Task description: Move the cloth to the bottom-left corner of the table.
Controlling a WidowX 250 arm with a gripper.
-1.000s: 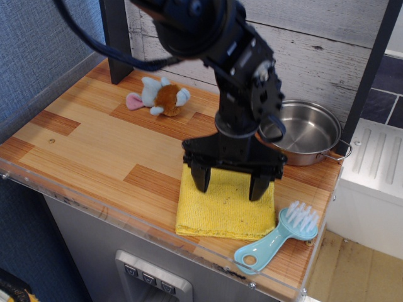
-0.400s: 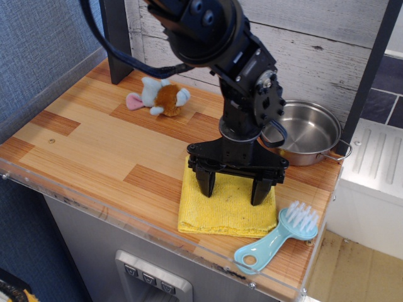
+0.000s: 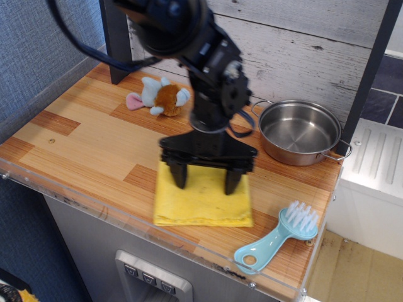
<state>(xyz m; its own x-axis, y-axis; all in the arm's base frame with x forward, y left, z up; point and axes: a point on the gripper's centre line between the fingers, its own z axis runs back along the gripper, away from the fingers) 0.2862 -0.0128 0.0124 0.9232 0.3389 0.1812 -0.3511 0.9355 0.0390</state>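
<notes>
The yellow cloth (image 3: 203,206) lies flat near the front edge of the wooden table (image 3: 82,145), a little right of the middle. My gripper (image 3: 206,184) stands upright over it with its jaws spread wide. Both fingertips (image 3: 179,181) rest on the cloth's rear half, one near each side. The cloth's back edge is hidden behind the gripper. The table's front left corner lies well to the left of the cloth.
A steel pan (image 3: 301,131) stands at the right rear. A light blue brush (image 3: 277,238) lies at the front right, just right of the cloth. A small plush toy (image 3: 160,95) lies at the back, by a dark post (image 3: 116,44).
My gripper has moved to the left along the front of the table, and the cloth has slid left with it, away from the brush and the pan.
</notes>
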